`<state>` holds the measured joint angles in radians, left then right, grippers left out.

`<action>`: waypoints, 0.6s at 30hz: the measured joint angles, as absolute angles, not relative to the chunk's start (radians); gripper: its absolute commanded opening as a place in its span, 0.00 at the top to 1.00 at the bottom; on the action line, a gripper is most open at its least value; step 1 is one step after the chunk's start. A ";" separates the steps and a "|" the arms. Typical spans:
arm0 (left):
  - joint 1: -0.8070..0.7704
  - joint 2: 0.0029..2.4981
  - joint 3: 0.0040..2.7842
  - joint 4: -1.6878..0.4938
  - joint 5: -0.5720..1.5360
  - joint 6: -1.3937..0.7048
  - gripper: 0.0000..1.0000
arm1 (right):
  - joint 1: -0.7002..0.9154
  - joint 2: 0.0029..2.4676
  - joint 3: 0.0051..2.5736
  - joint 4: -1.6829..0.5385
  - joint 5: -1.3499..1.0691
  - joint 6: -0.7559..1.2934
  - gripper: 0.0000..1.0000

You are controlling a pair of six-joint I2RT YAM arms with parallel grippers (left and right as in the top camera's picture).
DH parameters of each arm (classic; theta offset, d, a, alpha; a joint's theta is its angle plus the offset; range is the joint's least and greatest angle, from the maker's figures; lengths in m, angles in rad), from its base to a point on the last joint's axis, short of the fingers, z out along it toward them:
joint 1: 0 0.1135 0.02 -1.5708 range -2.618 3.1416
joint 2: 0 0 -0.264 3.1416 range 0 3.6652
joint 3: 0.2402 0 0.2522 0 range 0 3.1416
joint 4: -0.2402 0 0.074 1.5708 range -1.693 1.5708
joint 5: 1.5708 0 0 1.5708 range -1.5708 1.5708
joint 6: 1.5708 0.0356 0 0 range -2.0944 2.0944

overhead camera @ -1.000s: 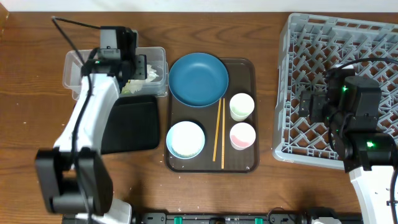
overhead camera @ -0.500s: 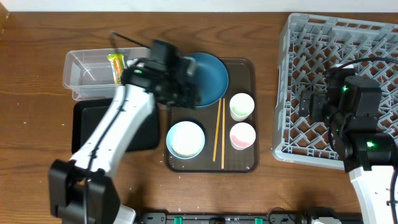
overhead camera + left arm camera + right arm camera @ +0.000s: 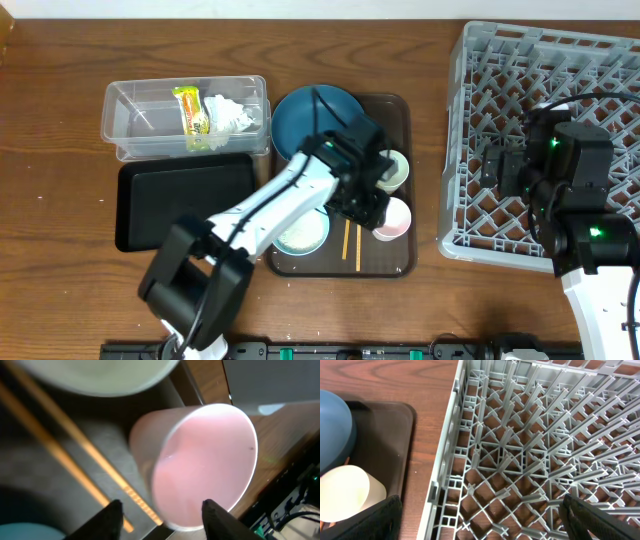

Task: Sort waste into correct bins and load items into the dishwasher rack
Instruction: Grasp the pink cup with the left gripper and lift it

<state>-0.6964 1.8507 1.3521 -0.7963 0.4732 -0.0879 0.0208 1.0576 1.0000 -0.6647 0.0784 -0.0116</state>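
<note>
My left gripper point(image 3: 378, 197) is open and empty, low over the brown tray at the pink-inside cup. In the left wrist view its fingertips point(image 3: 164, 517) flank the near rim of the pink-inside cup point(image 3: 205, 460) point(image 3: 396, 219), with the chopsticks point(image 3: 75, 445) point(image 3: 347, 240) beside it. The green-inside cup point(image 3: 398, 163) is partly hidden by the gripper. The blue plate point(image 3: 312, 120) and white bowl point(image 3: 296, 236) are on the tray. The snack wrapper point(image 3: 190, 110) and tissue point(image 3: 230, 112) lie in the clear tub point(image 3: 130, 120). My right gripper point(image 3: 500, 170) point(image 3: 485, 520) is open and empty over the dishwasher rack point(image 3: 545, 60) point(image 3: 530, 450).
The black tray point(image 3: 185, 200) lies in front of the clear tub. The brown serving tray point(image 3: 385, 262) sits between the bins and the rack. The right wrist view also shows a white cup point(image 3: 345, 492), the plate's edge point(image 3: 335, 425) and the brown tray point(image 3: 395, 435).
My left arm has swung right from over the clear tub to the cups on the brown tray. The tissue now lies in the tub. The right arm has not moved.
</note>
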 measured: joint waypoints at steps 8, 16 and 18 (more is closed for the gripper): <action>-0.707 1.891 1.352 -0.784 0.475 -0.094 0.94 | 0.021 1.058 1.000 -0.665 0.079 -0.012 0.01; -0.624 1.804 1.352 -0.849 0.476 -0.094 0.94 | 0.021 1.058 1.000 -0.654 0.087 -0.007 0.02; -0.577 1.731 1.352 -0.838 0.476 -0.098 0.94 | 0.021 1.060 1.000 -0.633 0.087 0.012 0.03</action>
